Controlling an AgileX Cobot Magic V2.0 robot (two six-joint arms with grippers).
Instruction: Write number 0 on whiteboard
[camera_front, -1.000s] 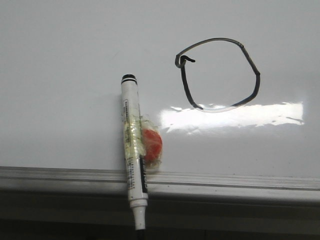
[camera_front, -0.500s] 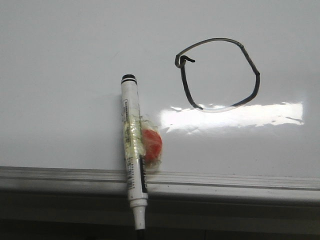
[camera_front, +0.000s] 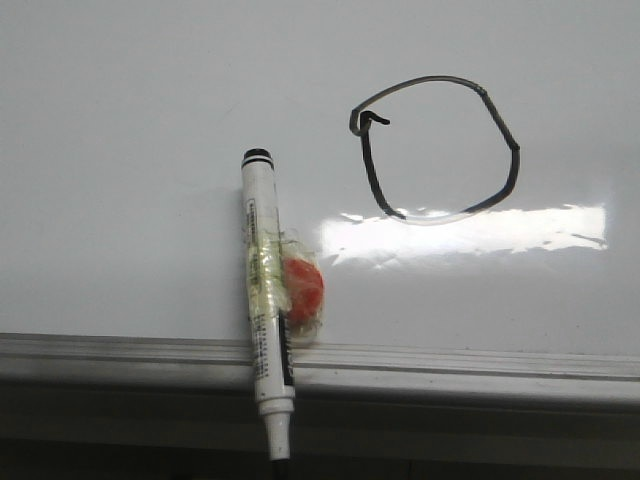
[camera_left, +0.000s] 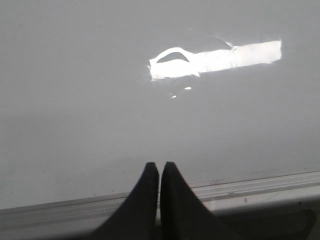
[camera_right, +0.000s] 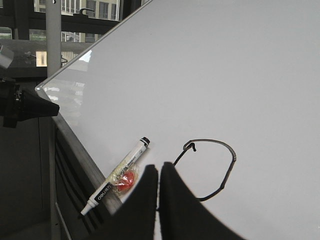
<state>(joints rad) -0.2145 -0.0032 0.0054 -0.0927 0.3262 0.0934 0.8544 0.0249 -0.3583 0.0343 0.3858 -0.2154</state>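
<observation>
1. Black, thin, hand-drawn number 0 (camera_front: 437, 148) sits on the large glossy white whiteboard (camera_front: 120, 110), right of a white marker pen (camera_front: 267, 305) with an orange lump (camera_front: 303, 289) taped on.
2. Left gripper (camera_left: 160, 172): fingers pressed together, holding nothing.
3. Right gripper (camera_right: 158, 175): likewise closed and empty.

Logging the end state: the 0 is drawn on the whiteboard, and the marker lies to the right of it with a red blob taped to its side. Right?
Not quite. In the front view the marker lies to the left of the 0, not the right. The rest holds: the 0 is drawn on the whiteboard, and a red blob is taped to the marker's side.
</observation>
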